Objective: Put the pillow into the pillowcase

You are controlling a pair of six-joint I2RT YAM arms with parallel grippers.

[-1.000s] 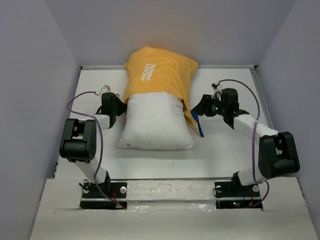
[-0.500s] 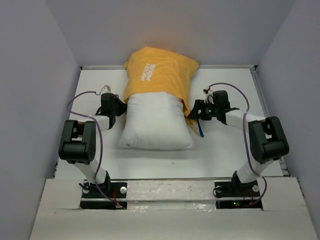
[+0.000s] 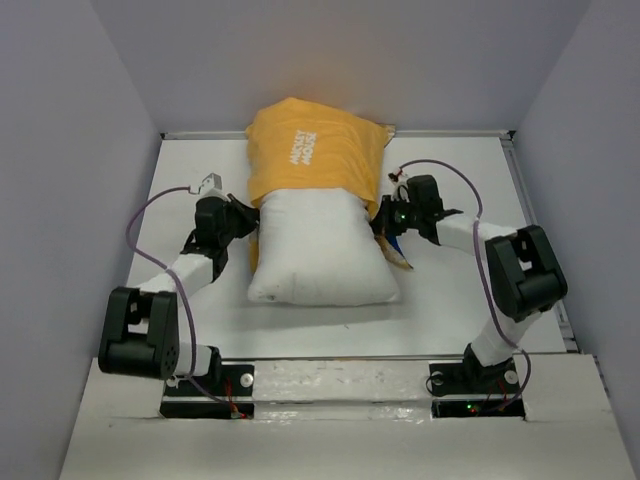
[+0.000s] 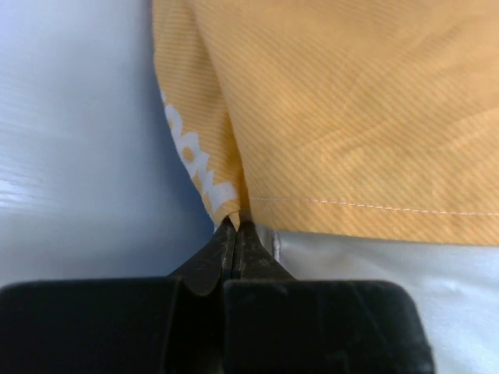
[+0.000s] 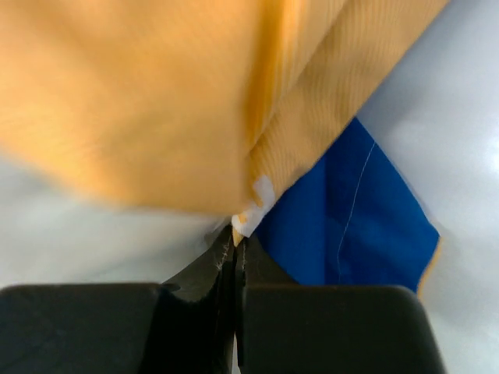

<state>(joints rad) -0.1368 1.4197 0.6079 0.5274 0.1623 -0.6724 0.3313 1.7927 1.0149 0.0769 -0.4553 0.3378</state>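
The white pillow (image 3: 322, 250) lies in the middle of the table, its far half inside the yellow-orange pillowcase (image 3: 315, 150) with white lettering. My left gripper (image 3: 247, 214) is shut on the pillowcase's open hem at the pillow's left side; the left wrist view shows the yellow hem (image 4: 234, 212) pinched at my left gripper (image 4: 235, 222), with pillow (image 4: 374, 273) below it. My right gripper (image 3: 381, 221) is shut on the hem at the right side. In the right wrist view my right gripper (image 5: 235, 238) pinches the yellow cloth (image 5: 242, 220), with the blue side (image 5: 351, 226) beside it.
The white table (image 3: 450, 290) is walled by grey panels on the left, right and back. A blue and yellow corner of the case (image 3: 400, 258) lies flat to the right of the pillow. Both arm bases (image 3: 205, 380) sit at the near edge.
My right gripper moved left to the pillowcase hem and closed on it. The left arm lifted, and the case and pillow shifted slightly toward the right.
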